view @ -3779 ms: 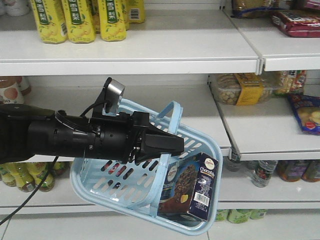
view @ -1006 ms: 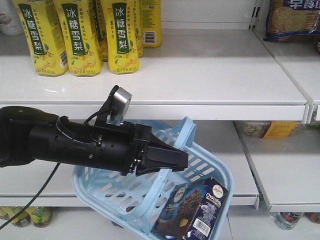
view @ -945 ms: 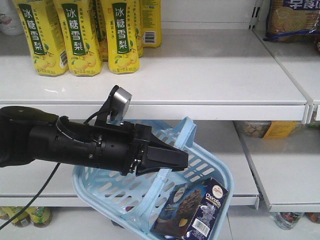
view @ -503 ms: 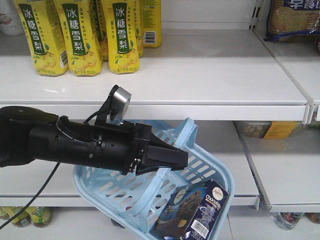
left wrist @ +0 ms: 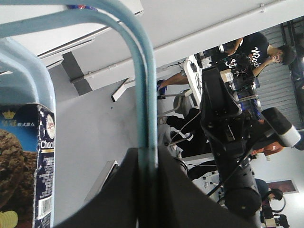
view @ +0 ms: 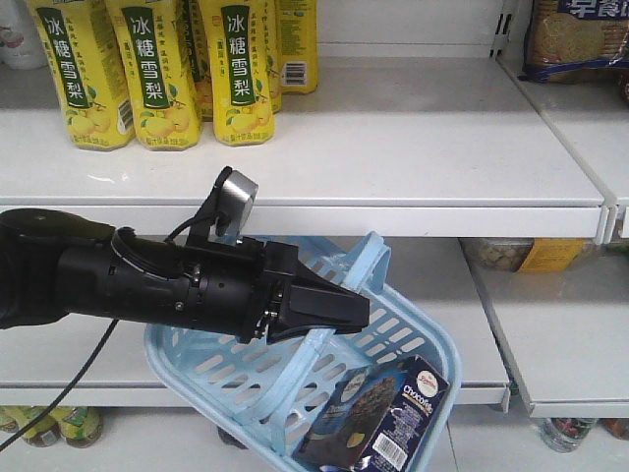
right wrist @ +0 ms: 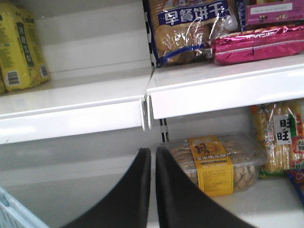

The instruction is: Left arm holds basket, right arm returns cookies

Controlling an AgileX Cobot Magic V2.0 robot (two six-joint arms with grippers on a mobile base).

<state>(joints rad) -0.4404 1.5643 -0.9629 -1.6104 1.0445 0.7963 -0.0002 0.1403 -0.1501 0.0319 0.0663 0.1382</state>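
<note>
Staying at the same height, the basket (view: 405, 327) hangs tilted, the cookies (view: 378, 425) lying in its low right corner. Up top, the left tool (view: 360, 309) pinches one handle (view: 366, 264). Meanwhile the right tool (right wrist: 153, 190) sits pressed together, facing a shelf (right wrist: 213, 90).

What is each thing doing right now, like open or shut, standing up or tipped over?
Basket: tilted, hanging by one handle.
Left tool: shut on that handle.
Right tool: shut, holding nothing.
Cookie box: lying tipped in the basket's low end, not yet taken out.
Yellow cartons: standing upright.
Clear snack tub: closed, lying flat.
</note>
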